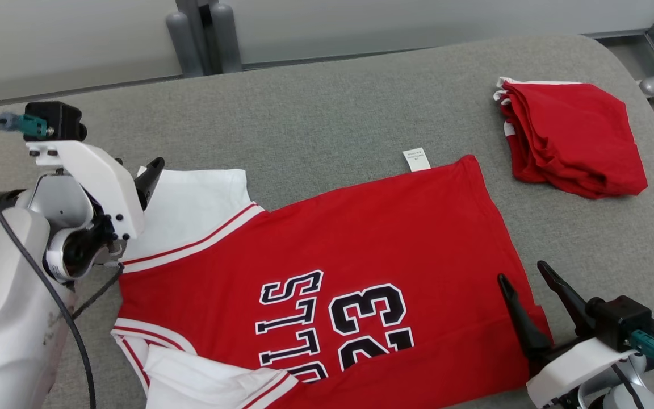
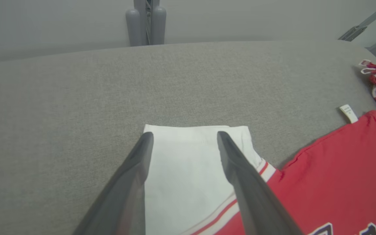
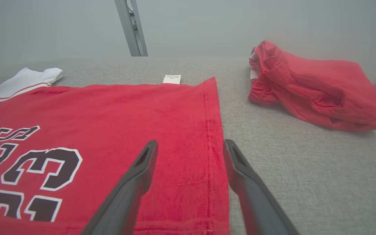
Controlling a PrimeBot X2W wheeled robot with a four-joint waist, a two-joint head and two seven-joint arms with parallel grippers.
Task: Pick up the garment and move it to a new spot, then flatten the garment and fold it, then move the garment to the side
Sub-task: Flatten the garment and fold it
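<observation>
Jersey (image 1: 361,227) lies flat on the grey padded table (image 1: 332,102), print side up, no big wrinkles. Pick-and-move part looks done and flattening is finished; the fold has started, the near side is already turned over the body.

Left gripper (image 2: 184,135): fingers spread wide, nothing between them but air. Directly under and just ahead of the tips is the white sleeve (image 2: 188,169); the sleeve's far edge sits right at tip level. Red body of the jersey is off to this gripper's right side. Cannot tell if the tips touch the cloth or hover just above.

Right gripper (image 3: 190,143): also spread, holding nothing. The stitched hem (image 3: 212,130) runs straight away between its two fingers, so one finger is over red cloth and the other over bare table. The small white care label (image 3: 171,79) is far ahead of it, at the jersey's far edge. A second red garment (image 3: 318,91), bunched, sits well ahead and to the right, apart from the jersey.

Judged step: set-up for the next fold. Next move likely needs both grippers to drop to the cloth, close on the sleeve and the hem edge, lift only the top layers and carry them across the body together. Risk: uneven lift drags the flat jersey.
</observation>
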